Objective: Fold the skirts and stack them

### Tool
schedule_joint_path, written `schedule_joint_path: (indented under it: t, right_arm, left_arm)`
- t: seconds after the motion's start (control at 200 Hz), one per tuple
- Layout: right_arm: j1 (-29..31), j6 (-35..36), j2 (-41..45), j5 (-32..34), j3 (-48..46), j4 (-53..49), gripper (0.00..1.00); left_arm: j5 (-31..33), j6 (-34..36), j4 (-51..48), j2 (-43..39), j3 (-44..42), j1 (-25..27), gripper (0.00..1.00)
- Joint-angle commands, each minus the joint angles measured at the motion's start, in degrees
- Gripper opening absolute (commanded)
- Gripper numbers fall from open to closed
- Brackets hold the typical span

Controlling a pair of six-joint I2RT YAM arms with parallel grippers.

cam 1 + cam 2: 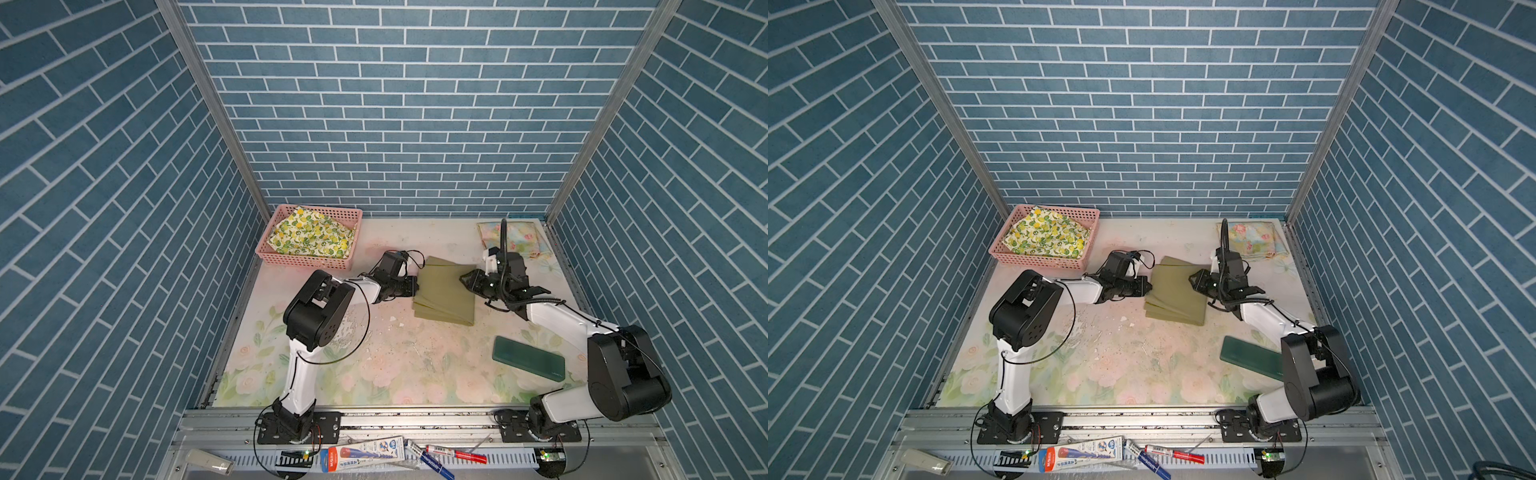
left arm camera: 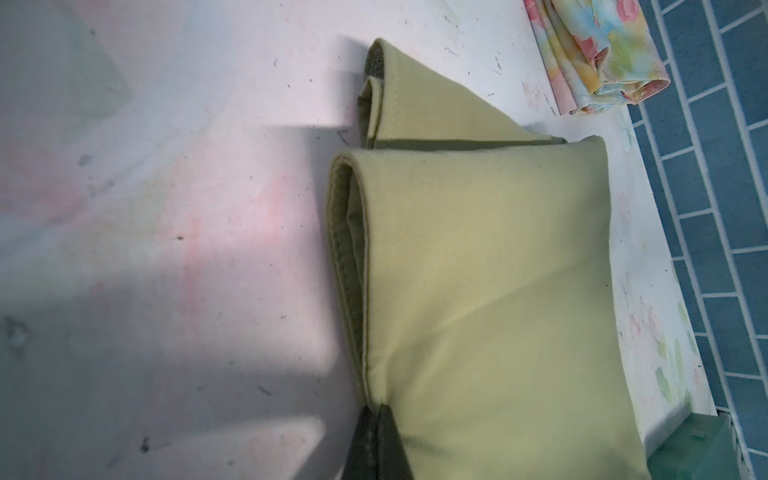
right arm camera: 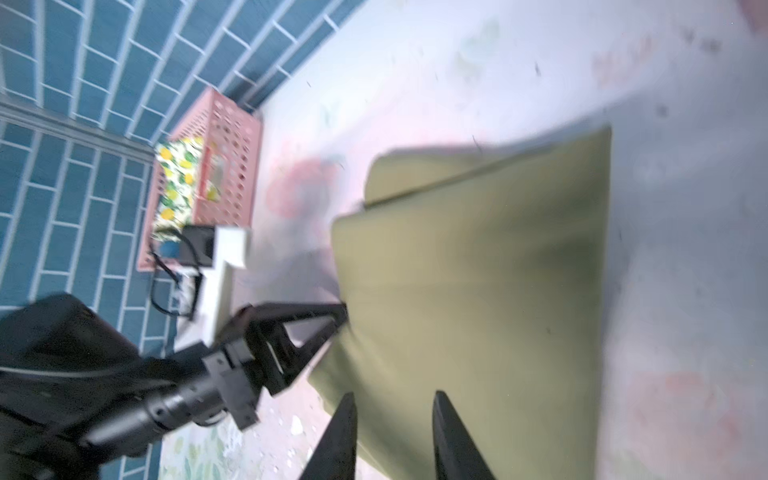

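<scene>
Blue brick-patterned walls close in a floral-printed tabletop [image 1: 395, 365]. Near its middle lies the olive green skirt [image 1: 444, 297], folded into a layered rectangle with its stacked edges showing along the near side. The left claw [image 1: 417, 286] meets the skirt's left edge. In the left wrist view this claw [image 2: 375, 419] is clenched on the hemmed edge of the top layer, and the cloth puckers where it is pinched. The right claw [image 1: 464, 279] sits at the skirt's right edge, opposite the left one. In the blurred right wrist view its two fingers [image 3: 336, 436] stand apart with olive cloth showing in the gap, and nothing is gripped.

The lemon-print skirt [image 1: 311, 235] lies crumpled inside a pink basket [image 1: 307, 262] at the far left corner. The pastel floral skirt [image 1: 519, 237] lies folded at the far right corner. A dark green block [image 1: 528, 357] rests flat on the near right, well apart from the olive skirt.
</scene>
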State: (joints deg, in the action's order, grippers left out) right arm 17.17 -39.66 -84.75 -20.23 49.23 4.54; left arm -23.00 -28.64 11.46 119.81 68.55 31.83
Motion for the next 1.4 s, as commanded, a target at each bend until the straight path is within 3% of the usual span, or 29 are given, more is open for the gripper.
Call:
schedule_joint_path:
  t: [0.0,0.17,0.35,0.565,0.815,0.93,1.05,1.395]
  right_arm:
    - [-2.65,1.21,-7.60,-5.89,4.19,2.58,0.32]
    - [-6.49,-2.34,-20.93,-12.22,9.62,11.72,0.32]
    - [-7.18,-1.01,-30.20,-9.83,11.34,9.91,0.32]
    - [-7.64,5.10,-21.83,-4.17,11.20,0.48,0.36]
    - [-10.52,5.32,-11.95,-5.29,5.29,-1.84,0.62]
    - [-11.94,5.34,-14.21,-8.73,3.59,0.43,0.77]
    - [-12.50,5.03,-18.61,-11.71,3.37,3.29,0.82]
    - [-12.36,1.22,-31.12,-16.03,5.14,9.96,0.82]
  left_arm:
    - [1.35,1.12,-4.26,2.92,-0.79,0.88,0.00]
    - [1.40,1.20,-4.54,2.80,-0.57,0.95,0.00]
    - [1.56,1.40,-4.78,2.56,-0.54,0.96,0.00]
    - [1.37,1.44,-4.96,3.15,-0.09,1.12,0.00]
    - [1.53,1.44,-4.96,3.24,-0.10,1.12,0.00]
    - [1.54,1.52,-5.04,3.02,-0.09,1.14,0.00]
    - [1.56,1.61,-5.14,2.80,-0.25,1.19,0.00]
    - [1.50,1.66,-4.95,3.23,-0.05,1.22,0.00]
